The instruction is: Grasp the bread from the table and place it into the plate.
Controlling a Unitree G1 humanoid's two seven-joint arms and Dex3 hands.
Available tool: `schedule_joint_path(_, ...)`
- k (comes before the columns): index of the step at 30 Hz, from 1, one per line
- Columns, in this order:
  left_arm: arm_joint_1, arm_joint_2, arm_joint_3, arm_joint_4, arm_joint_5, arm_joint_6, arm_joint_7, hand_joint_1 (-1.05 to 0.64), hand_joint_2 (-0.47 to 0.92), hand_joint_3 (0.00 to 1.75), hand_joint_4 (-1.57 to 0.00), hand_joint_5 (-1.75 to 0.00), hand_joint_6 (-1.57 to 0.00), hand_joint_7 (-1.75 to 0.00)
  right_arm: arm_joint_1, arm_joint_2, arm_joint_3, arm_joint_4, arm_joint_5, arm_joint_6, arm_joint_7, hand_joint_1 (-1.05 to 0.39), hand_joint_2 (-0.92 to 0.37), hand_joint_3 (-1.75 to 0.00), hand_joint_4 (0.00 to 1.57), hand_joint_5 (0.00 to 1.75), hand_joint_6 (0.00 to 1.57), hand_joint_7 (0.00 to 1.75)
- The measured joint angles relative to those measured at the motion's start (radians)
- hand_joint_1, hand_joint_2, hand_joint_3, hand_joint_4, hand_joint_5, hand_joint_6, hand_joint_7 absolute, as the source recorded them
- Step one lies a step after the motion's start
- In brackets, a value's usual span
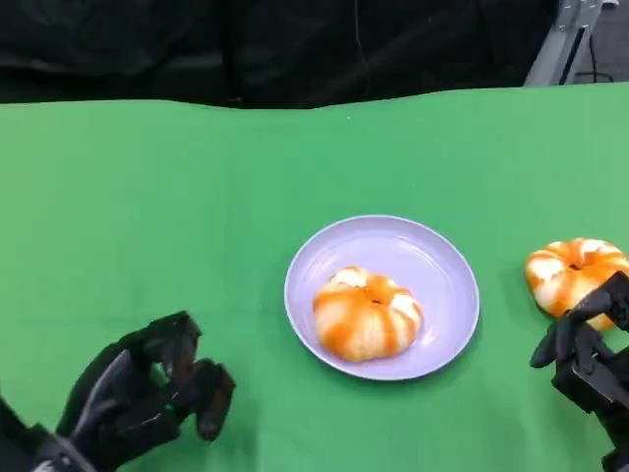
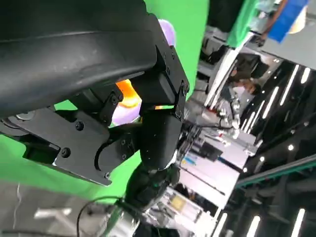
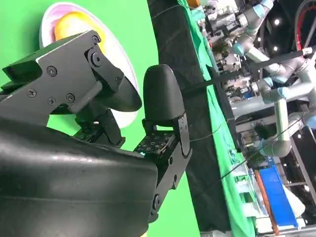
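A lavender plate [image 1: 418, 258] sits in the middle of the green table, and one orange-and-white bread [image 1: 367, 313] lies in it. A second bread [image 1: 570, 270] rests on the cloth to the right of the plate. My right hand [image 1: 588, 356] is just on the near side of this second bread, its fingertips [image 1: 597, 303] at the bread's edge, fingers apart and holding nothing. My left hand [image 1: 147, 395] hovers at the lower left, loosely closed and holding nothing. The right wrist view has my right hand [image 3: 103, 103] before the plate [image 3: 121, 59] and its bread [image 3: 74, 22].
The green cloth [image 1: 147, 216] covers the table to a dark backdrop at the far edge. A metal stand [image 1: 560, 39] rises at the back right. The left wrist view has my left hand [image 2: 123, 113] with lab equipment beyond the table.
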Motion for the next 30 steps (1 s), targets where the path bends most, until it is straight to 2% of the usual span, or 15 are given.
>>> schedule_joint_path(21, -0.012, -0.009, 0.038, 0.014, 0.013, 0.014, -0.035, -0.2, 0.77, 0.71, -0.93, -1.75, -0.9, -1.65, 0.0, 0.001, 0.002, -0.002, 0.001, 0.0, 0.0, -0.07, -0.51, -1.28, 0.87, 1.75, 0.75, 1.59)
schedule_joint_path(22, -0.012, -0.009, 0.039, 0.014, 0.013, 0.014, -0.035, -0.16, 0.64, 0.81, -0.85, -1.75, -0.94, -1.44, 0.0, 0.001, 0.002, -0.002, 0.001, 0.0, 0.0, -0.08, -0.51, -1.28, 0.87, 1.75, 0.76, 1.59)
schedule_joint_path(24, -0.06, -0.001, 0.062, 0.086, -0.022, 0.126, -0.062, -0.13, 0.58, 0.91, -0.8, -1.75, -0.96, -1.28, 0.001, 0.0, 0.001, -0.002, 0.001, 0.003, 0.0, -0.08, -0.51, -1.27, 0.87, 1.75, 0.75, 1.59)
schedule_joint_path(26, -0.114, 0.021, 0.096, 0.17, -0.061, 0.26, -0.079, -0.12, 0.56, 0.93, -0.79, -1.75, -0.97, -1.25, 0.001, 0.0, 0.003, -0.002, 0.001, 0.004, 0.003, -0.09, -0.51, -1.27, 0.87, 1.75, 0.75, 1.59)
schedule_joint_path(30, -0.16, 0.036, 0.118, 0.196, -0.07, 0.316, -0.089, -0.12, 0.52, 0.98, -0.8, -1.75, -1.0, -1.23, 0.004, -0.001, 0.002, -0.003, 0.0, 0.004, 0.003, -0.08, -0.51, -1.27, 0.87, 1.75, 0.75, 1.6)
